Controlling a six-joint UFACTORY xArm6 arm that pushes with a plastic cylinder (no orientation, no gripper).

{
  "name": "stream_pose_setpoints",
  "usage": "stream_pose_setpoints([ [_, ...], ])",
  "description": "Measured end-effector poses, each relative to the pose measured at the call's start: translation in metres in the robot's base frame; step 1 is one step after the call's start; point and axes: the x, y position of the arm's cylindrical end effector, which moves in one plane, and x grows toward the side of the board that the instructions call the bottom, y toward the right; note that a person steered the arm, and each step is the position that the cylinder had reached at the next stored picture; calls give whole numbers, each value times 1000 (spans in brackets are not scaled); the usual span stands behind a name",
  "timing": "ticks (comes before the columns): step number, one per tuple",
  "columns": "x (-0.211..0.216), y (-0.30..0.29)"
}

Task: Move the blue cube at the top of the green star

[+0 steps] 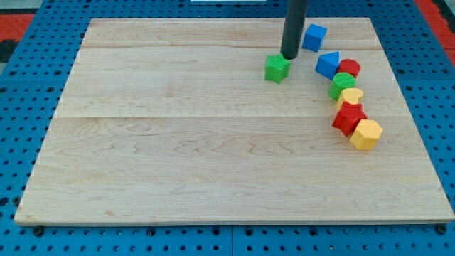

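Note:
The blue cube (314, 36) lies near the board's top edge, right of centre. The green star (276, 68) lies below and to the left of it. My tip (288, 56) stands between them, just above the green star's upper right corner and left of the blue cube, apart from the cube. The rod rises from the tip out of the view's top.
A curved row of blocks runs down the view's right: a blue block (328, 64), a red one (348, 69), a green one (342, 85), a yellow one (350, 97), a red star (348, 117) and a yellow block (366, 134). The wooden board (178, 142) lies on a blue pegboard.

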Motion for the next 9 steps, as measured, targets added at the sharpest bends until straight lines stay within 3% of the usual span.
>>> stream_pose_setpoints([
  [1, 6, -33],
  [3, 89, -22],
  [4, 76, -22],
  [7, -29, -37],
  [8, -52, -1],
  [9, -58, 82],
])
